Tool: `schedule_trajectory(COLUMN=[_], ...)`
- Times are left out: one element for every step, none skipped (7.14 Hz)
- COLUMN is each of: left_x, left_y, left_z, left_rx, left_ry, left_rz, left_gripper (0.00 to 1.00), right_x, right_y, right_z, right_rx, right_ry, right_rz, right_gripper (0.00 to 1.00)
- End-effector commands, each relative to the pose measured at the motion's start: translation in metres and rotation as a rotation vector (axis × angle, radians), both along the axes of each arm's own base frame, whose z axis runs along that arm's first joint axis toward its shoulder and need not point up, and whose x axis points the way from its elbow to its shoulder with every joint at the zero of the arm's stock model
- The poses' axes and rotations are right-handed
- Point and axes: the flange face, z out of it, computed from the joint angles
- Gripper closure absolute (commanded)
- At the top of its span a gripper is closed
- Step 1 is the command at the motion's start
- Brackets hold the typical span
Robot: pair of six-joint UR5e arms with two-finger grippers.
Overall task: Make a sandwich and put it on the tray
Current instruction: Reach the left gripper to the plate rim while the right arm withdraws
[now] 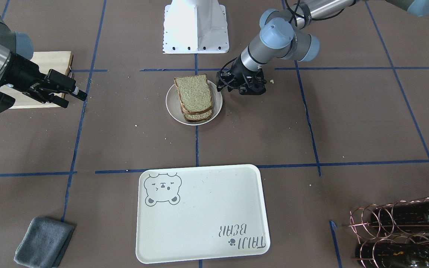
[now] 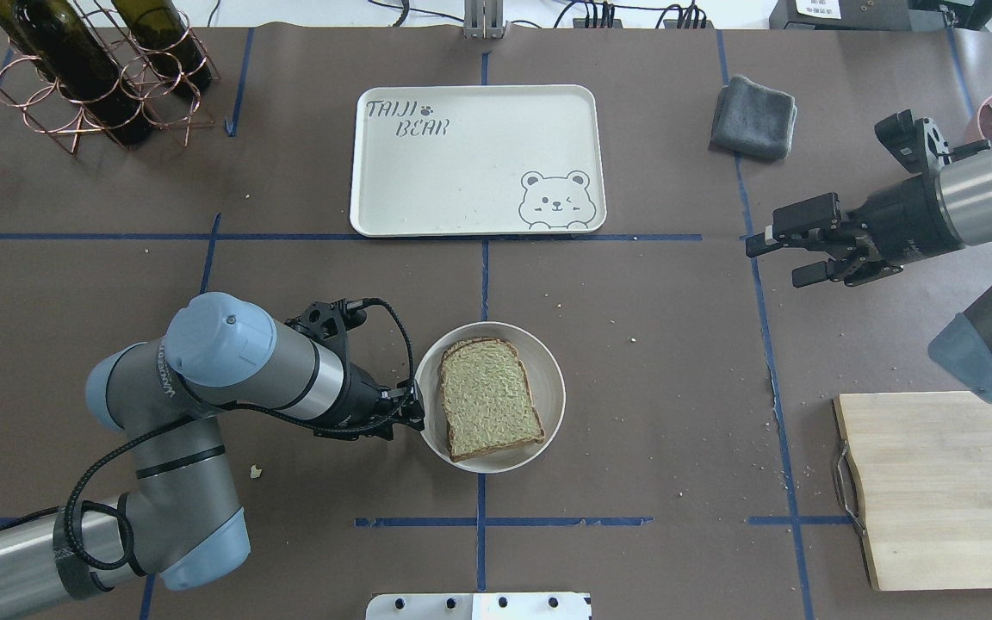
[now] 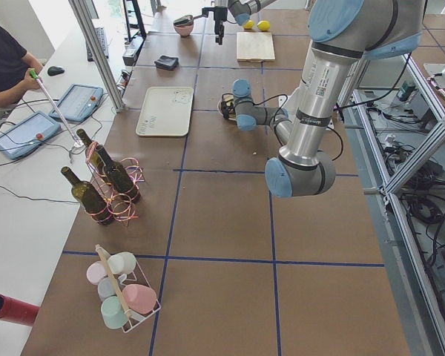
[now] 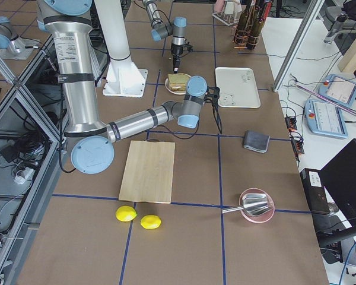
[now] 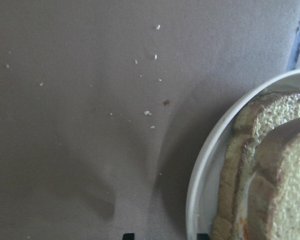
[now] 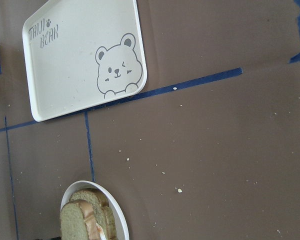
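Brown-crusted and stacked, the sandwich (image 2: 490, 397) sits assembled on the small white plate (image 2: 548, 362) mid-tabletop, well apart from the empty tray (image 2: 479, 164). Left tool (image 2: 406, 412) is low, just beside the plate's rim; its jaws are about half open. Right tool (image 2: 784, 250) hovers off to the side, jaws parted, holding nothing. Soft, light, crumbly bread, and a slippery egg layer peeking out in the left wrist view: probably better to grip the plate rim than squeeze the stack.
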Motion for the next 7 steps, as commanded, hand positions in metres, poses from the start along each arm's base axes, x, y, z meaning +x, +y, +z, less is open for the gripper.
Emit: schedule_trajectory(left_x=[0.005,0.008,0.010,0.010,0.012,0.013,0.017], left_y=[-0.001,-0.004,-0.006,-0.006,-0.007,-0.010,-0.011], left_z=[-0.005,-0.010,-0.007,-0.007,-0.004,-0.003,0.000], left_rx=[0.002,0.011,0.010,0.010,0.010,0.023,0.025], left_ry=[0.004,0.008,0.000,0.000,-0.006,-0.012,-0.019], left_rz=[0.001,-0.012,-0.017,-0.017,-0.018,-0.041,-0.043], left_gripper=[0.54,0.55,0.58,0.63,0.67,0.69,0.70], right_x=[0.001,0.002,0.002,0.002,0.002,0.002,0.003], right_y=[0.003,0.003,0.004,0.004,0.004,0.004,0.004], right_z=[-0.001,0.000,0.001,0.001,0.001,0.001,0.001], right_rx=[0.002,0.001,0.000,0.000,0.000,-0.002,0.000], right_ry=[-0.001,-0.001,0.000,0.000,0.000,0.001,0.000], right_rz=[-0.001,-0.001,-0.001,-0.001,-0.001,-0.001,-0.001], right_gripper=[0.00,0.00,0.00,0.00,0.00,0.00,0.00])
